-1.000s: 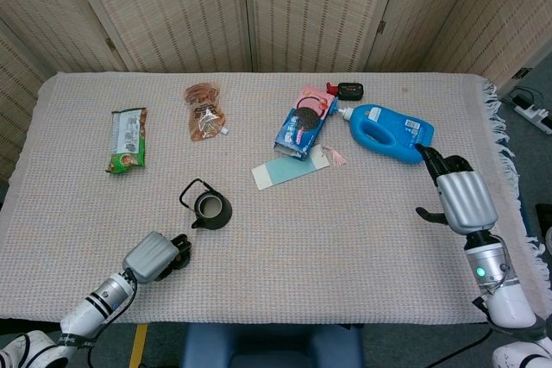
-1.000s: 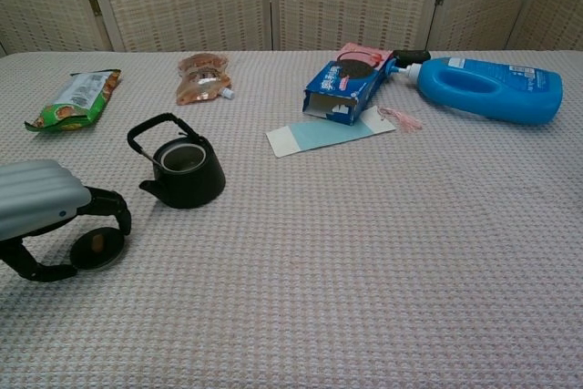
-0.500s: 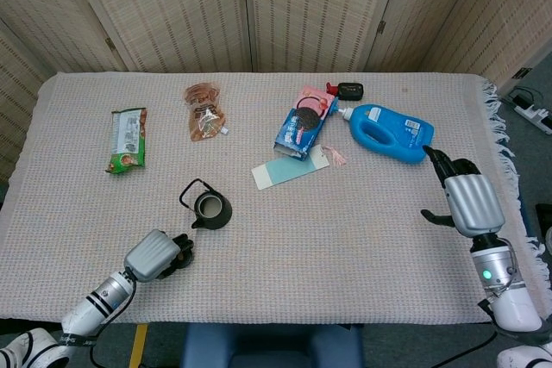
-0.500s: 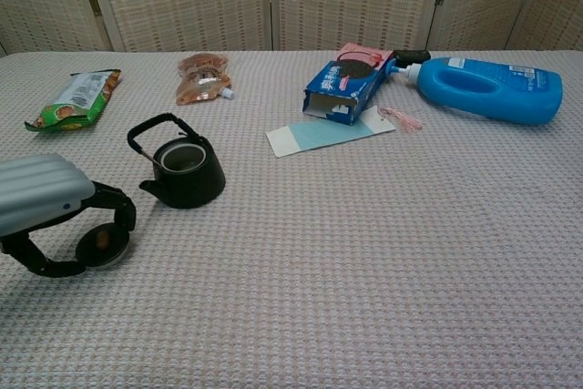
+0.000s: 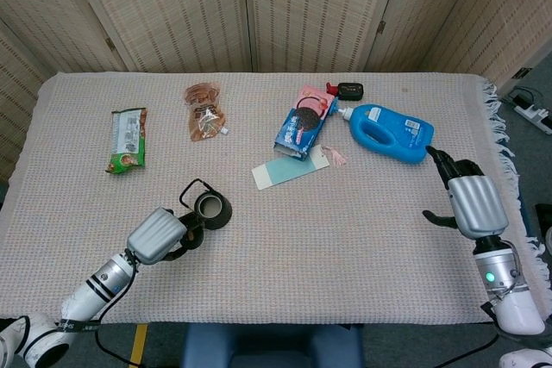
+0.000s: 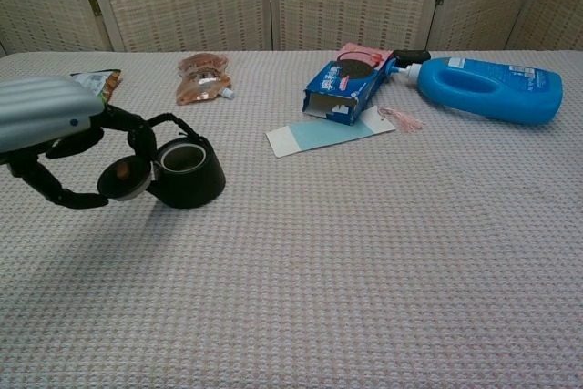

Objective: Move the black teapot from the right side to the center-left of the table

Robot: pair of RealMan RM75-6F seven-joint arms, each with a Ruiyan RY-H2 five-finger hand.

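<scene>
The black teapot (image 5: pixel 211 209) (image 6: pixel 189 173) stands lidless at the centre-left of the table, its handle raised. My left hand (image 5: pixel 159 234) (image 6: pixel 59 129) hovers just left of it and pinches a small round dark lid (image 6: pixel 125 179) in its fingertips, close to the pot's side. The hand partly hides the lid in the head view. My right hand (image 5: pixel 470 200) hangs at the table's right edge, far from the teapot, fingers apart and holding nothing. The chest view does not show it.
A blue detergent bottle (image 5: pixel 388 132) (image 6: pixel 487 88) lies at the back right, beside a blue cookie box (image 5: pixel 300 131) (image 6: pixel 344 91) and a pale blue card (image 5: pixel 289 170). A brown pouch (image 5: pixel 205 112) and a green snack bag (image 5: pixel 128 138) lie at the back left.
My left hand has risen off the table with the lid and moved forward and right, up beside the teapot. My right hand has drifted slightly right and back.
</scene>
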